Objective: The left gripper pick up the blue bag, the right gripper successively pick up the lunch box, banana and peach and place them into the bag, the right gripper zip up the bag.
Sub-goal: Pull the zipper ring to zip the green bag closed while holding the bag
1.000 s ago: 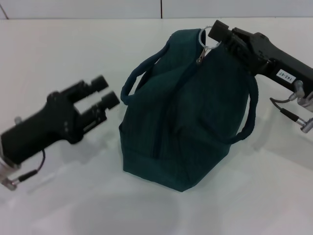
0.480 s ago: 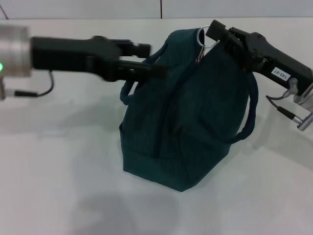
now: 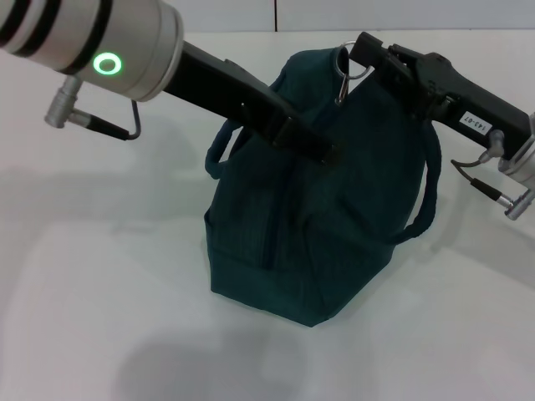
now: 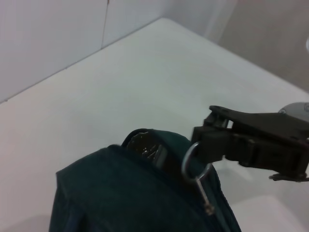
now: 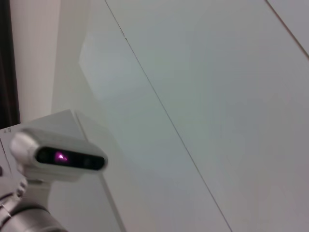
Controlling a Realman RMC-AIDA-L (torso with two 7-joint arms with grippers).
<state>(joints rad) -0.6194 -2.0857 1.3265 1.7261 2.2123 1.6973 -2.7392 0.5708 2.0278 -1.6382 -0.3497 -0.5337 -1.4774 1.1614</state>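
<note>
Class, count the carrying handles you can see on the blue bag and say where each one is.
2. One handle loops off the blue bag on the robot's left, under the left arm; the other handle hangs on its right side.

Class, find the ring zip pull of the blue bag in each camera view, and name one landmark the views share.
Head view: ring zip pull at the blue bag's top, by the right gripper.
Left wrist view: ring beside that gripper.
Right wrist view: not in it.
Shared landmark: the right gripper.
</note>
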